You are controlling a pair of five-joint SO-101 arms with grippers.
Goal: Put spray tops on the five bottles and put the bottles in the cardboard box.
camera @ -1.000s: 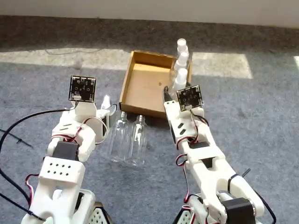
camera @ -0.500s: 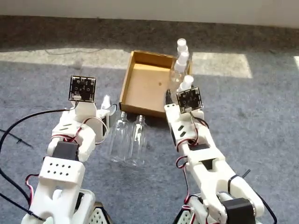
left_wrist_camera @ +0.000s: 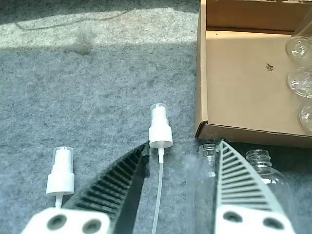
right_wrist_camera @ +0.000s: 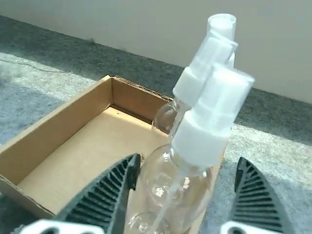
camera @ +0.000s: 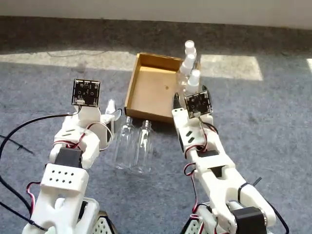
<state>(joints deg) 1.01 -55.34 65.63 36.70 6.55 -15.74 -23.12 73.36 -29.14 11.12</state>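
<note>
The cardboard box [camera: 146, 90] lies open on the carpet. Three clear bottles with white spray tops [camera: 194, 77] stand in a row inside it along one wall. My right gripper [camera: 190, 93] is open around the nearest capped bottle [right_wrist_camera: 178, 183], its fingers [right_wrist_camera: 105, 200] standing apart from the glass. Two uncapped bottles [camera: 134, 146] lie side by side just outside the box. My left gripper [left_wrist_camera: 184, 145] is open low over the carpet. One loose spray top [left_wrist_camera: 160, 130] lies by its dark finger, and an open bottle neck [left_wrist_camera: 208, 150] by the other. A second loose spray top [left_wrist_camera: 60, 170] lies farther out.
Grey carpet surrounds everything, with a sunlit strip [camera: 58, 61] beyond the box and a wall behind. Black cables [camera: 19, 126] trail beside the left arm. The box floor [left_wrist_camera: 243, 83] beside the standing bottles is bare.
The right gripper has opened and let go of the nearest bottle, staying almost in place. The left arm has not moved.
</note>
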